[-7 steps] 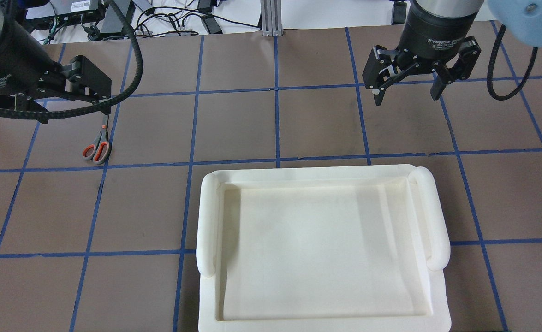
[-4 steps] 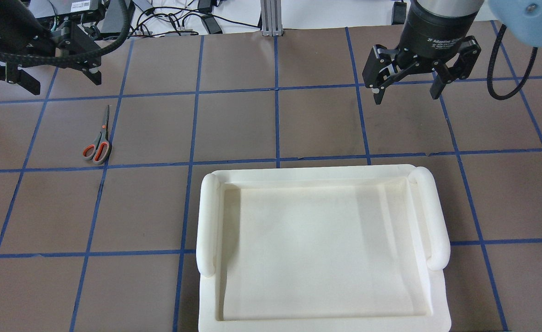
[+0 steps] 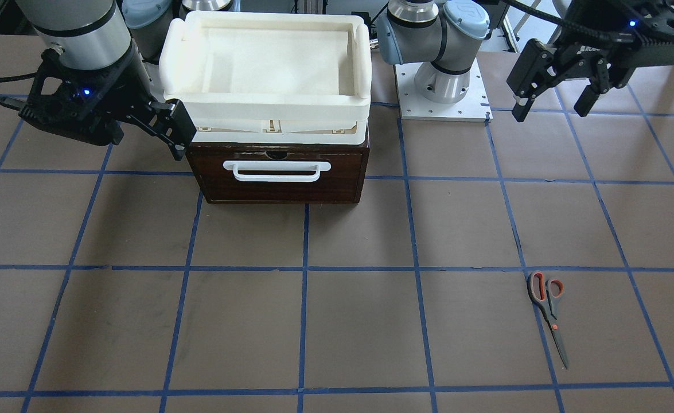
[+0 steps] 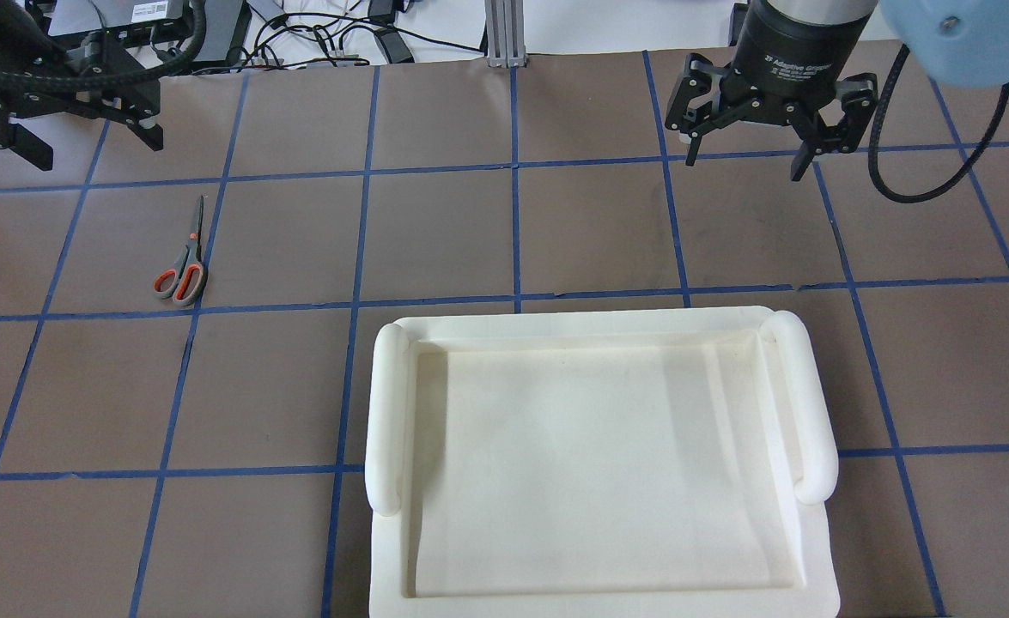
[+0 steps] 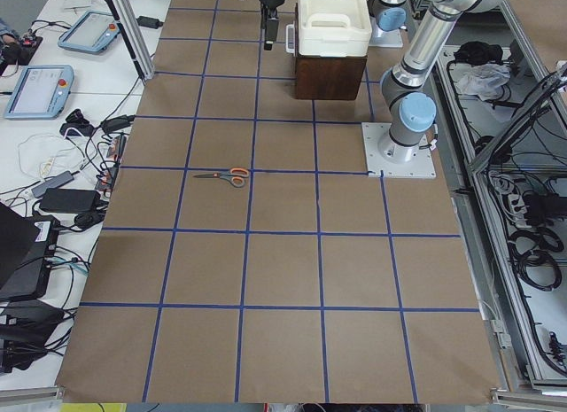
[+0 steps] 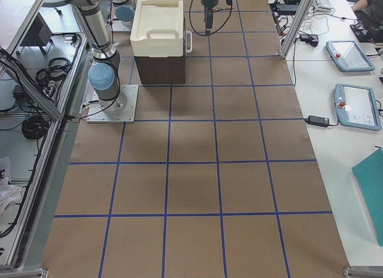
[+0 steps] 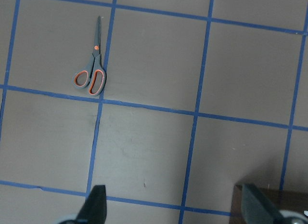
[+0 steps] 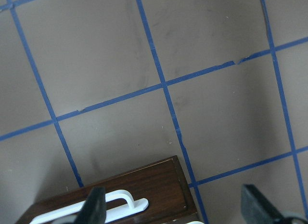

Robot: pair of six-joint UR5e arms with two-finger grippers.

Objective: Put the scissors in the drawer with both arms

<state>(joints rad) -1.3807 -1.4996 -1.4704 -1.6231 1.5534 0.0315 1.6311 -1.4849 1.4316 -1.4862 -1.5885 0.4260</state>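
The scissors (image 4: 182,262) lie flat on the brown table at the left, blades pointing away from me; they also show in the front view (image 3: 548,314) and the left wrist view (image 7: 91,72). My left gripper (image 4: 96,150) is open and empty, held above the table on the handle side of the scissors. The dark brown drawer (image 3: 279,172) is closed, its white bar handle (image 3: 277,170) facing away from me. My right gripper (image 4: 744,165) is open and empty, in the air beside and in front of the drawer's front (image 8: 120,195).
A white foam tray (image 4: 598,324) sits on top of the drawer case and hides it from overhead. The left arm's base plate (image 3: 443,103) stands beside the case. Blue tape lines grid the table. Cables and boxes lie past the far edge (image 4: 315,34).
My left gripper has moved slightly farther away and to the left, empty; the scissors stay put. My right gripper has shifted slightly farther away.
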